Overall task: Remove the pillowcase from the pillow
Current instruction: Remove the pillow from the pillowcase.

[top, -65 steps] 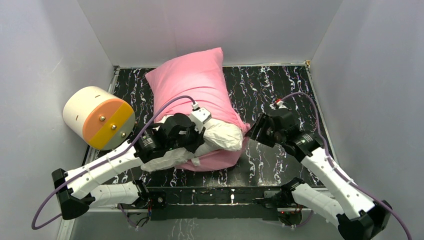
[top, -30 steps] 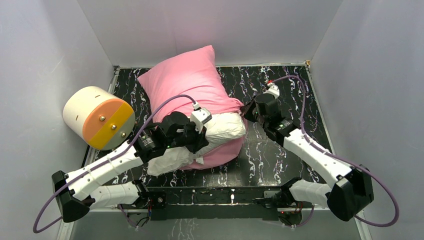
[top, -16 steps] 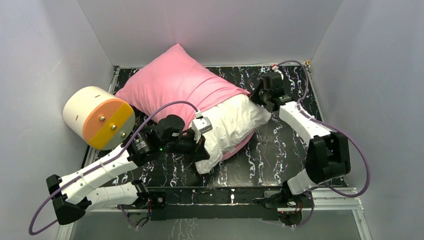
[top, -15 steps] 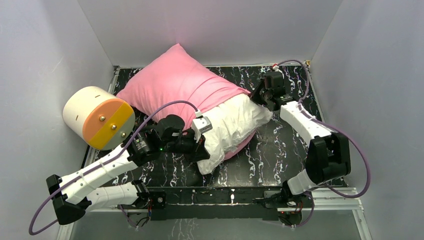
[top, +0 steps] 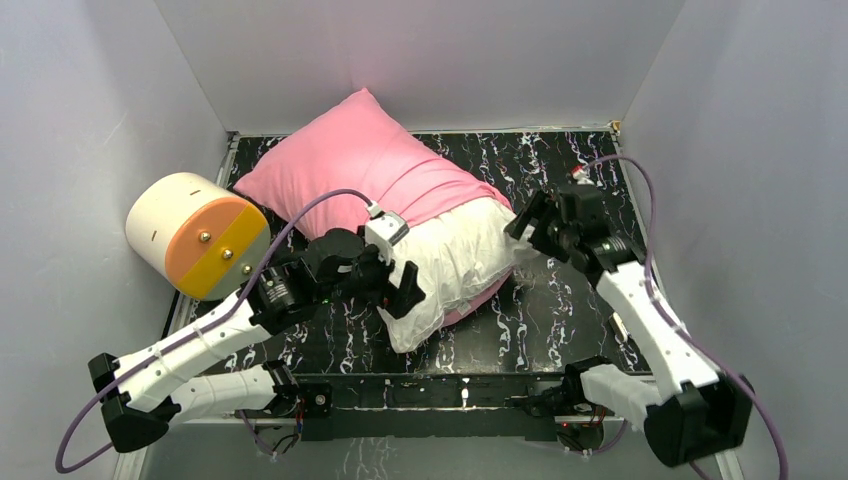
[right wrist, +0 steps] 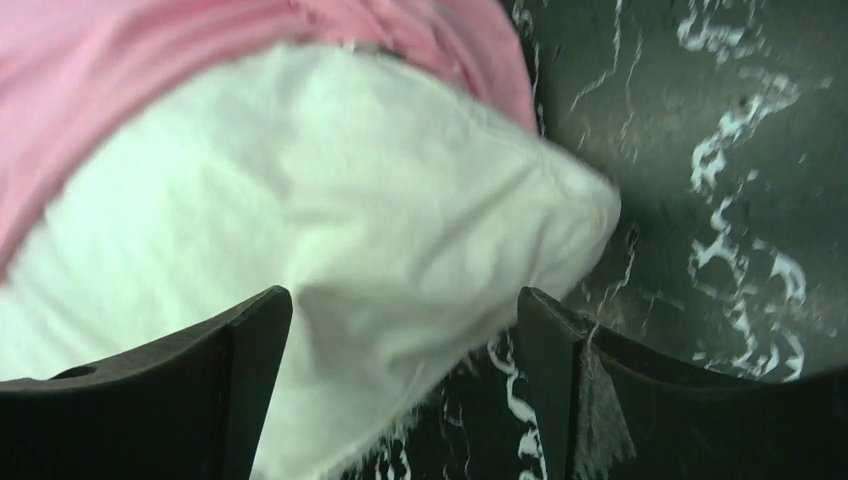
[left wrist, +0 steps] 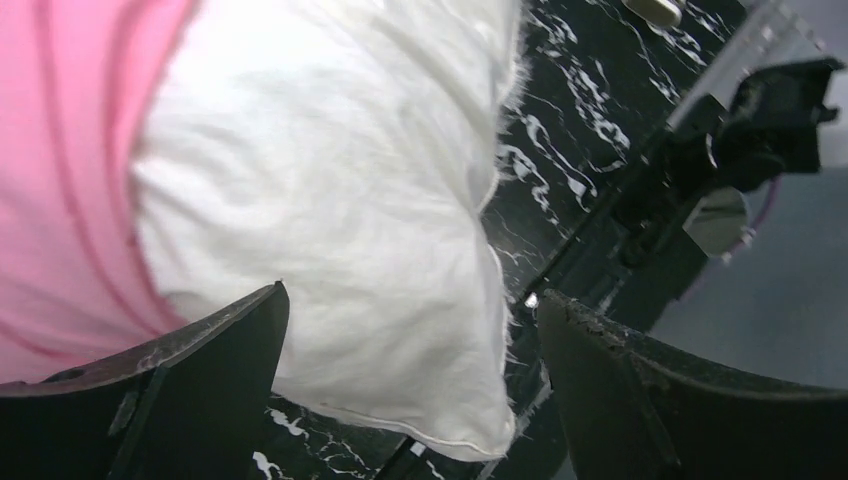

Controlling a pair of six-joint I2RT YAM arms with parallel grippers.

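Observation:
The pink pillowcase covers the far left part of the pillow, bunched up along its open edge. The white pillow sticks out of it toward the near right, lying on the table. My left gripper is open at the pillow's near corner. In the left wrist view the pillow and pillowcase lie beyond my left gripper, untouched by its jaws. My right gripper is open at the pillow's right corner. In the right wrist view my right gripper stands wide apart before the pillow and the pillowcase.
A cream cylinder with an orange, yellow and grey end face lies at the left wall. The black marbled table is boxed in by grey walls on three sides. A black rail runs along the near edge.
Both grippers have opened and let go of the fabric. The right gripper has drawn back toward the near side, off the pillowcase's edge. The left gripper has lifted slightly off the pillow.

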